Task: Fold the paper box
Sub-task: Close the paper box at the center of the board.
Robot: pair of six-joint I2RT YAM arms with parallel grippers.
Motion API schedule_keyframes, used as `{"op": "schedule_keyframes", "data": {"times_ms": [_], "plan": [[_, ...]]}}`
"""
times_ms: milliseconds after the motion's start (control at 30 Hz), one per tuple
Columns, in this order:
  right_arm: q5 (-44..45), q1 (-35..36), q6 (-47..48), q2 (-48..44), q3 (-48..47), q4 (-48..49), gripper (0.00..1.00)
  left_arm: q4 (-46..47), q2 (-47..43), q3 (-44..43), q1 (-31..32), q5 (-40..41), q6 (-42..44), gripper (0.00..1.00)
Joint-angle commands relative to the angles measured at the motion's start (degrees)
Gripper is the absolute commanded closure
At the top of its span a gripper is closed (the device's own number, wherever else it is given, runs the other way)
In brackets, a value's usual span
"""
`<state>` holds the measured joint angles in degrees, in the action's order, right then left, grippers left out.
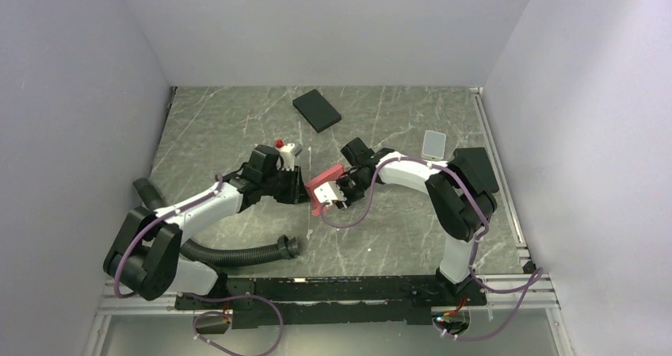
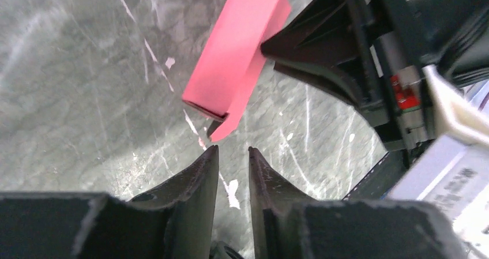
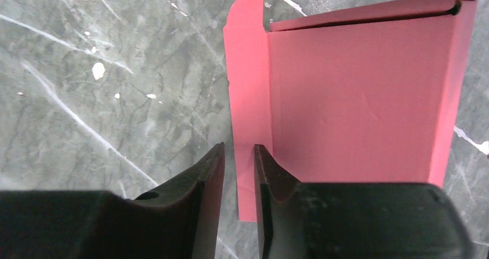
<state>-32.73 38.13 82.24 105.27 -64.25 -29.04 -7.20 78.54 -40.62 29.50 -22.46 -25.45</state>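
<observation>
While the pink paper box [image 1: 323, 190] sits mid-table between both arms, its long side runs from 2 to 8 o'clock. Right gripper [image 3: 239, 155] pinches its side flap [image 3: 248, 97]. Left gripper [image 2: 233, 154] hangs narrow, holding nothing.

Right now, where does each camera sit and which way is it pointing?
Top external: above and behind the arms, looking down at the table; both arms show.
Left wrist: on the left arm, looking past the left gripper at the paper box and the right gripper.
Right wrist: on the right arm, looking down at the box; its own fingers show.
All three views share the paper box.
</observation>
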Motion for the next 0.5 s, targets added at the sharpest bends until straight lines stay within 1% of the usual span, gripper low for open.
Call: {"op": "schedule_keyframes", "data": {"times_ms": [0, 167, 233, 300, 467], "plan": [[-4.23, -0.39, -1.7, -2.61, -2.51, -5.73, 0.69, -0.61, -4.0, -3.62, -0.31, 3.07, 2.52, 0.65], [-6.95, -0.82, -2.49, -4.17, -3.92, -8.26, 0.66, 0.28, -6.36, -5.43, -0.45, 8.41, 5.24, 0.38], [-7.67, -1.09, -2.61, -4.56, -4.11, -8.92, 0.65, 0.93, -5.84, -6.47, -0.56, 9.86, 6.47, 0.31], [-8.81, -1.74, -2.68, -5.07, -4.34, -9.69, 0.64, 0.65, -4.08, -8.27, -0.81, 10.42, 8.24, 0.29], [-12.26, -3.25, -3.29, -6.46, -5.0, -11.05, 0.61, 0.97, 2.8, -12.98, -2.29, 9.17, 11.0, 0.28]]}}
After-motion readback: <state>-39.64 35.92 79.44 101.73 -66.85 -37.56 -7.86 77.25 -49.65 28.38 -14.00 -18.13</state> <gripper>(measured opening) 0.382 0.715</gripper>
